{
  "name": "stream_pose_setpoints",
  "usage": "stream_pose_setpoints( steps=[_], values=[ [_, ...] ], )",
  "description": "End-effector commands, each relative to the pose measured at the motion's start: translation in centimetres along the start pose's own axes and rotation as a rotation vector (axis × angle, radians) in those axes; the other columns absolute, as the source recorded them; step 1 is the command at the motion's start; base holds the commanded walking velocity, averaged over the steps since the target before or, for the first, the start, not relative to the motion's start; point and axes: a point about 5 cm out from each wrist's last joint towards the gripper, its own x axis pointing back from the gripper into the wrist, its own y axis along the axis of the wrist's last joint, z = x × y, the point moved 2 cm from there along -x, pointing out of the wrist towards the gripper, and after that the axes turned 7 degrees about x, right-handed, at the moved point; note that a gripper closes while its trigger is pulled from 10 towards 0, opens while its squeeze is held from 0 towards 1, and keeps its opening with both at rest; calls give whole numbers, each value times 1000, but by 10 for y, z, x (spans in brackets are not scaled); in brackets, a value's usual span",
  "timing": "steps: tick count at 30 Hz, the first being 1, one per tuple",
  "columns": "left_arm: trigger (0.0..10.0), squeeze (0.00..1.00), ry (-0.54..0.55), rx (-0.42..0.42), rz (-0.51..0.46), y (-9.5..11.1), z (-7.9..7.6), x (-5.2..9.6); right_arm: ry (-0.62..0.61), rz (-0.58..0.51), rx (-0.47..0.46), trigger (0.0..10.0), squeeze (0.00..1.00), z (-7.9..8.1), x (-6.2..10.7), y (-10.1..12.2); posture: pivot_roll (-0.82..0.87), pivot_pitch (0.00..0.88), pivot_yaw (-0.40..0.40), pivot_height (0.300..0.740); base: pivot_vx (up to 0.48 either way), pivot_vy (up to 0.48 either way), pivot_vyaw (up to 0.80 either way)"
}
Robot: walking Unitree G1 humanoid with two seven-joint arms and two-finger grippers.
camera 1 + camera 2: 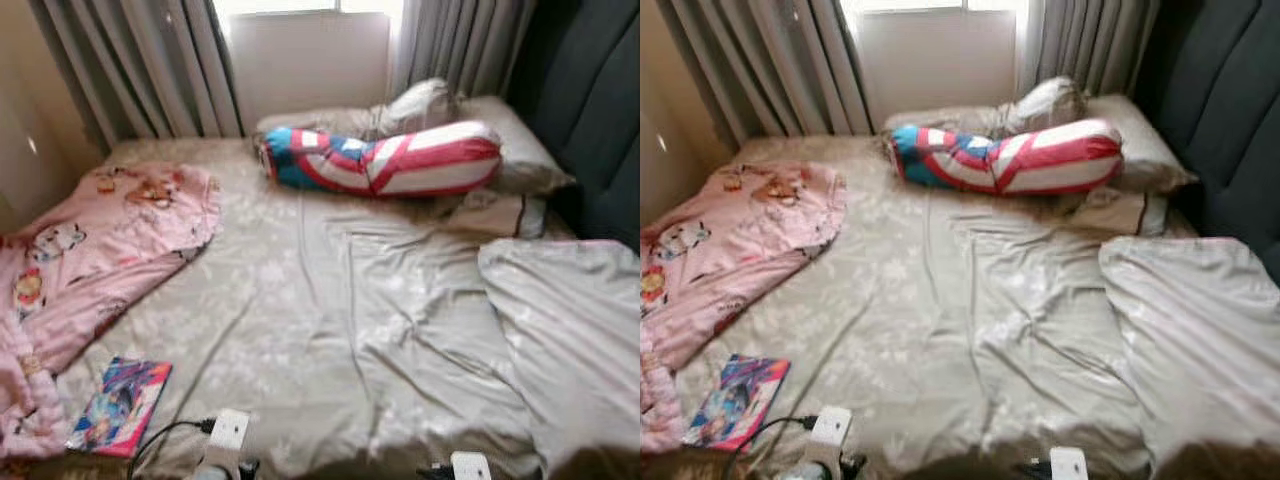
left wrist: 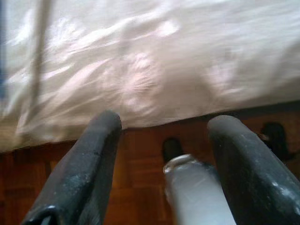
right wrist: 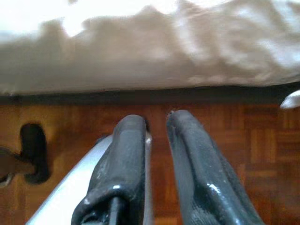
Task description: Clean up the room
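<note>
Bedclothes lie rumpled ahead, so my left gripper hangs spread and my right gripper nearly closed, both empty above the floor.

Both head eyes look forward and down from the side of the rumpled beige-sheeted bed toward the grey curtains, sharing nearly the same scene, while each wrist camera looks close along its black fingers at the brown parquet floor and the bed's edge.
</note>
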Motion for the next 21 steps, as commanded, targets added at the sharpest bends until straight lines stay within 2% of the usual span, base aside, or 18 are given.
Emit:
stream_pose_setpoints(
  steps=[1,9,15,21],
  values=[
    [10000,0,0,3,2,1,0,0,-8,3,4,10000,0,-7,3,-11,-105,0,7,740,0,439,0],
    [10000,0,1,5,2,1,1,0,-21,29,21,10000,0,-30,9,-31,-105,0,6,740,0,436,0],
    [10000,0,1,4,2,2,1,0,-23,22,23,10000,0,-33,8,-27,-106,0,8,740,0,429,0],
    [10000,0,1,3,3,2,1,0,-12,2,28,10000,0,-22,3,-10,-106,0,9,740,0,426,0]
  ],
)
